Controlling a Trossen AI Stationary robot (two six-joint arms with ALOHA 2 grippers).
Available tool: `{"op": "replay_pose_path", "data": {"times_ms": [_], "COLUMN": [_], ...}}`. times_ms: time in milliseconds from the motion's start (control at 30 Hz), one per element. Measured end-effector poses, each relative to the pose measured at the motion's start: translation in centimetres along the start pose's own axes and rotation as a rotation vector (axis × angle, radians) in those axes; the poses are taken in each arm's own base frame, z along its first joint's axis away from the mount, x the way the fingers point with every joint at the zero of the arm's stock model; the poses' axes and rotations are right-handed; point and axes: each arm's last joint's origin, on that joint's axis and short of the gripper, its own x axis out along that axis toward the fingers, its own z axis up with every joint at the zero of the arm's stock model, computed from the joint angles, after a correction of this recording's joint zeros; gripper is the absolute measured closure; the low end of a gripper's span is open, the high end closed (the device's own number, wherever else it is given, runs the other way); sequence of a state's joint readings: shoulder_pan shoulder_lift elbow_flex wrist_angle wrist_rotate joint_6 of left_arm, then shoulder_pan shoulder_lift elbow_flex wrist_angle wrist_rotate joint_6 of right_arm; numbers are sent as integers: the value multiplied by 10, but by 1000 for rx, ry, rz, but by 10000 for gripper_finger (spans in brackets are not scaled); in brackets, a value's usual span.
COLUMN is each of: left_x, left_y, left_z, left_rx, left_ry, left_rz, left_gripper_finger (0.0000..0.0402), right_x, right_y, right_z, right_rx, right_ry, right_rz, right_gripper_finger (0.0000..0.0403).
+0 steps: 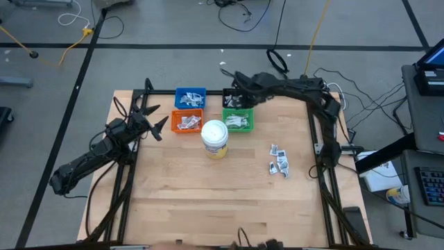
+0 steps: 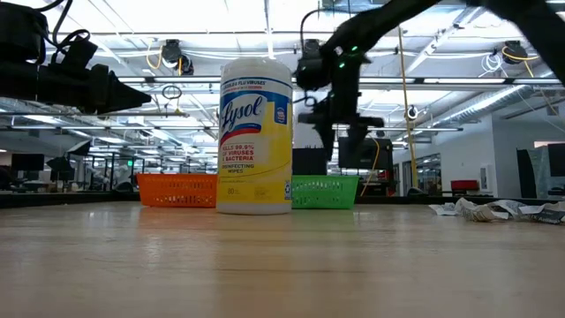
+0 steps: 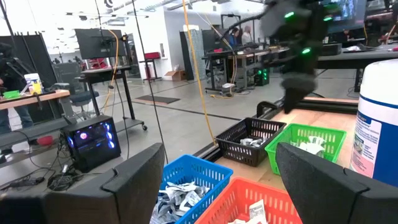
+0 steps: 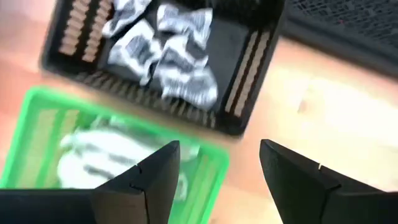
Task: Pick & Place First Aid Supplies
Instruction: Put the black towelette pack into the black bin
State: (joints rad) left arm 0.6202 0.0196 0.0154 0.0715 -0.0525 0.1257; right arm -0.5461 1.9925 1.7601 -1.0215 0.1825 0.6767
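First aid packets lie in four small bins: blue (image 1: 189, 97), orange (image 1: 186, 122), black (image 1: 234, 101) and green (image 1: 238, 121). A few loose packets (image 1: 279, 161) rest flat on the table at the right. My right gripper (image 4: 219, 149) hangs open above the near edge of the black bin (image 4: 236, 62), pointing steeply down, with nothing between its fingers. White-and-grey packets (image 4: 168, 56) lie in that bin and others (image 4: 106, 152) in the green bin (image 4: 37, 124). My left gripper (image 3: 221, 149) waits open and level at the table's left, facing the bins.
A white-lidded wipes jar (image 1: 215, 139) with a yellow label stands just in front of the orange and green bins. The bins form a tight cluster at the table's far middle. Bare wood (image 1: 208, 201) spreads across the near half of the table.
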Motion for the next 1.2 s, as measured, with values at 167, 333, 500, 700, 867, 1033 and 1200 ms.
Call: {"op": "replay_pose_path", "data": {"times_ms": [167, 333, 500, 700, 867, 1033, 1200], "left_x": [0, 0, 0, 0, 0, 0, 0], "left_y": [0, 0, 0, 0, 0, 0, 0], "left_z": [0, 0, 0, 0, 0, 0, 0], "left_rx": [0, 0, 0, 0, 0, 0, 0], "left_ry": [0, 0, 1, 0, 0, 0, 0], "left_rz": [0, 0, 0, 0, 0, 0, 0], "left_gripper_finger": [91, 91, 91, 92, 91, 91, 91], "right_x": [-13, -16, -16, -20, -20, -18, -17], "right_y": [-1, -1, 2, 4, 2, 2, 1], "right_z": [-50, -101, -147, -196, -229, -256, -268], "right_rx": [28, 22, 18, 18, 27, 25, 30], "right_ry": [-4, 30, 62, 86, 149, 208, 234], "right_rz": [33, 30, 22, 27, 26, 9, 4], "right_gripper_finger": [188, 188, 188, 188, 188, 188, 188]}}
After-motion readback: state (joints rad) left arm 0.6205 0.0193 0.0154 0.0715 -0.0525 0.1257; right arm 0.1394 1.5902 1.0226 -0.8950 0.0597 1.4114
